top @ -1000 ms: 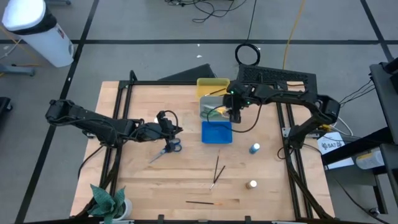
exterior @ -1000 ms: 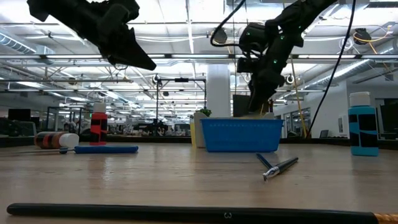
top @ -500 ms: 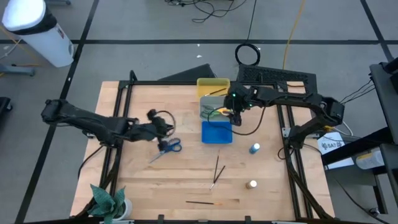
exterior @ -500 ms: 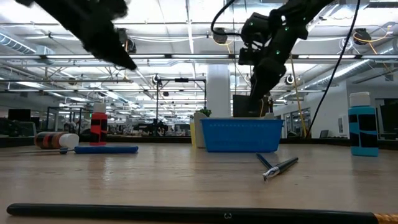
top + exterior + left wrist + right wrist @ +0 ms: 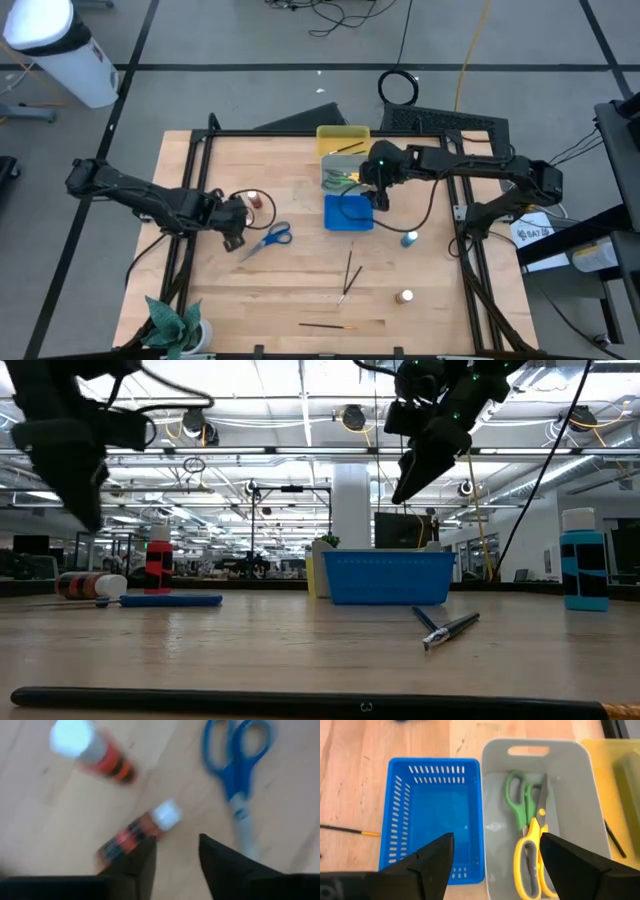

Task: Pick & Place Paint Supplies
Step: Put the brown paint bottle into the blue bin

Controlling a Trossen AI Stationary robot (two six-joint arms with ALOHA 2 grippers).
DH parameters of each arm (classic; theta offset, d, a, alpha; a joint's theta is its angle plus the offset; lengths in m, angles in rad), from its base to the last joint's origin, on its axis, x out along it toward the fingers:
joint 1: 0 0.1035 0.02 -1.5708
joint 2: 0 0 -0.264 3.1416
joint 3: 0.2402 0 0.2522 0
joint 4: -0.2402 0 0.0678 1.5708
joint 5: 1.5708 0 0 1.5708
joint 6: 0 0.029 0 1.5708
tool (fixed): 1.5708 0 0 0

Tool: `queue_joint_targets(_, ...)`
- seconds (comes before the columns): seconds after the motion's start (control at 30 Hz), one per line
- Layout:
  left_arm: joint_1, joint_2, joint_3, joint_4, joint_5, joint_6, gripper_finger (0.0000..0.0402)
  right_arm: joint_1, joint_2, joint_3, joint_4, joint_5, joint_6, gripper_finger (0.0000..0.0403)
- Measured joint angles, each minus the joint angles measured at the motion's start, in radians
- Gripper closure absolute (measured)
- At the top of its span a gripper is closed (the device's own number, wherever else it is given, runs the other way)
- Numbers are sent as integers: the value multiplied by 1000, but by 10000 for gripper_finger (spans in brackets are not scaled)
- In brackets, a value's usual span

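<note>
Partway through, I'd judge: green scissors (image 5: 517, 797) and yellow scissors (image 5: 530, 850) lie in the grey tray (image 5: 580, 785), two brushes (image 5: 346, 148) in the yellow tray (image 5: 325, 133), blue tray (image 5: 400, 810) bare. Left pincer (image 5: 175, 857), fingers slightly parted and empty, hovers over two red bottles (image 5: 137, 830) at nine o'clock, blue scissors (image 5: 270, 238) just beside. Right pincer (image 5: 492, 857), wide open and empty, hangs above the trays. On the surface (image 5: 300, 290) remain a blue bottle (image 5: 409, 239) at three o'clock, a whitish one (image 5: 405, 297) at five, and brushes (image 5: 349, 272) towards six.
</note>
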Motion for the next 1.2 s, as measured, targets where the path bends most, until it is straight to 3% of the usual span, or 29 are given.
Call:
queue_joint_targets(0.17,13,16,-30,-82,-20,49,160,18,0,0,15,0,1,127)
queue_joint_targets(0.33,41,71,-47,-68,4,80,128,41,0,0,14,0,-4,127)
queue_joint_targets(0.83,147,331,-45,38,11,200,162,74,0,0,23,-1,-20,127)
queue_joint_targets(1.2,171,450,-44,153,205,290,164,80,0,0,22,-4,-17,127)
